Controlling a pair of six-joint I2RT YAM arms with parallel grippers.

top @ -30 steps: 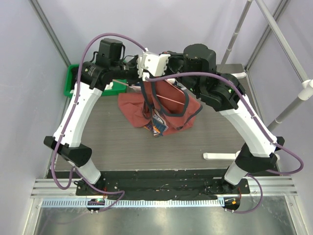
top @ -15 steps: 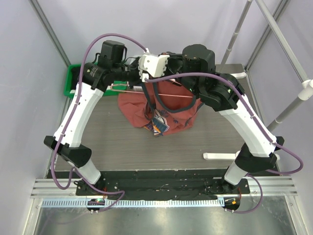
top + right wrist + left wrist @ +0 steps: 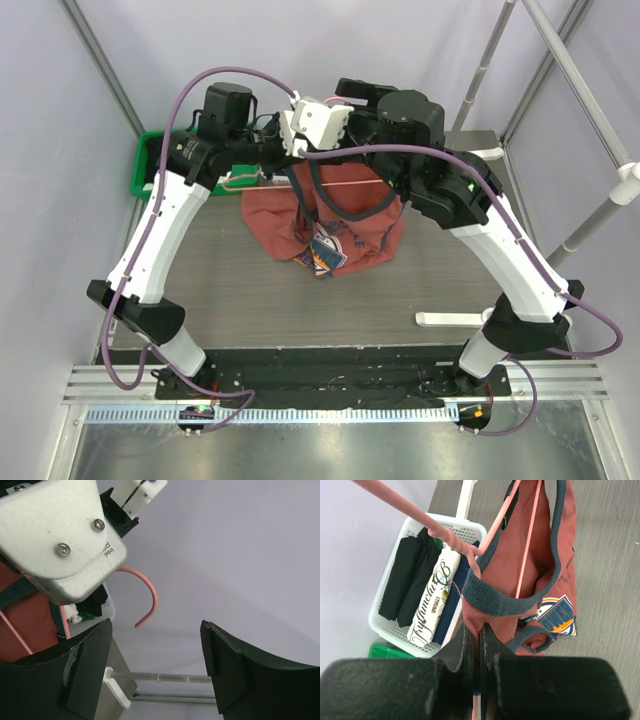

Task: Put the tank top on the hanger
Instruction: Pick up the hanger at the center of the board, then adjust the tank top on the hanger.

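Left wrist: folded cloth (image 3: 436, 597) beside tank top (image 3: 535, 565) perhaps reads "Influencia".

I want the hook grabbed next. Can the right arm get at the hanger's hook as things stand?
Probably yes. The right pincer is open and the hanger's hook lies ahead of its gap, nothing between them. The left arm's camera housing crowds one side.
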